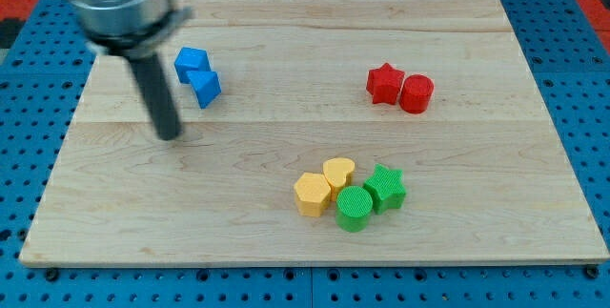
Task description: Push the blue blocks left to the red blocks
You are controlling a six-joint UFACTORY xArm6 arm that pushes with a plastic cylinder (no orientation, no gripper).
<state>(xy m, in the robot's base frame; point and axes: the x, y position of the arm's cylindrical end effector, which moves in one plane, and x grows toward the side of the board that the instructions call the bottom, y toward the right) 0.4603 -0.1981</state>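
No pincer here — just my tip (170, 136), holding nothing, left of and below the two touching blue blocks (198, 76) in the upper left. The red star (384, 83) and red cylinder (416, 92) sit upper right, well apart. An off-centre shove could split the blues or spin one away across the counter (286, 41).

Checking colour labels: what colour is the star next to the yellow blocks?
Green. The green star sits right of the yellow heart, clear in the camera view.
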